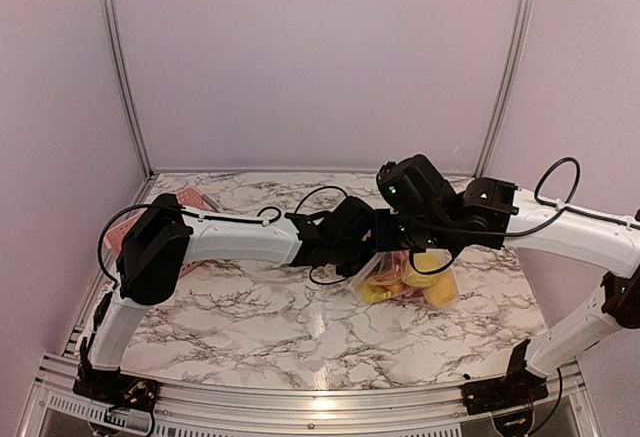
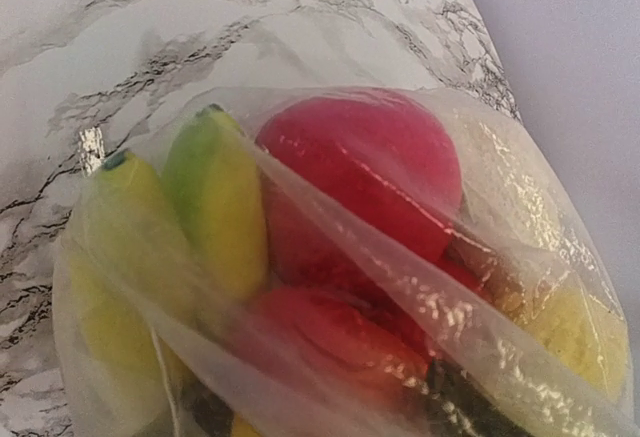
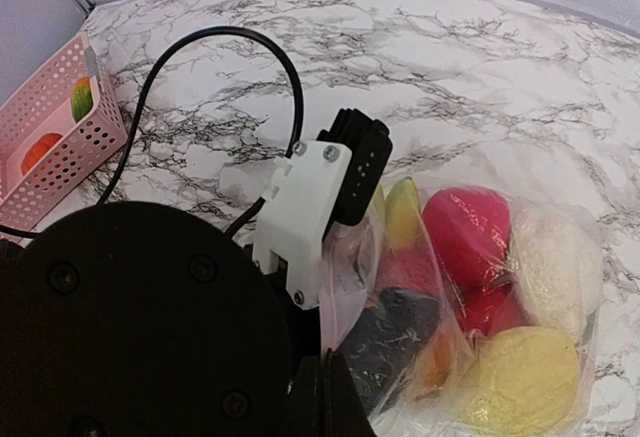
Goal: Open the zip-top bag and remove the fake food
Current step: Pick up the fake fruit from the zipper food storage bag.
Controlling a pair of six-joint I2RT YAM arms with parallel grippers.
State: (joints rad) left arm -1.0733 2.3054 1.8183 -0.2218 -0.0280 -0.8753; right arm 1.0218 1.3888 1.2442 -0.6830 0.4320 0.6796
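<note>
The clear zip-top bag (image 1: 412, 282) lies at the table's middle right, full of fake food (image 1: 438, 289). In the left wrist view the bag (image 2: 400, 287) fills the frame: bananas (image 2: 215, 197) and a red piece (image 2: 370, 157) show through it. My left gripper (image 2: 335, 412) is at the bag's mouth, its dark fingers (image 2: 470, 407) apart behind the plastic. My right gripper (image 3: 325, 387) is shut on the bag's near edge (image 3: 350, 297). In the right wrist view a red piece (image 3: 465, 227) and a yellow lemon (image 3: 520, 377) lie in the bag, with a left finger (image 3: 395, 342) inside.
A pink slatted basket (image 3: 60, 142) with an orange and a green piece stands at the far left, partly behind the left arm in the top view (image 1: 190, 200). Marble table (image 1: 250, 337) with walls on three sides.
</note>
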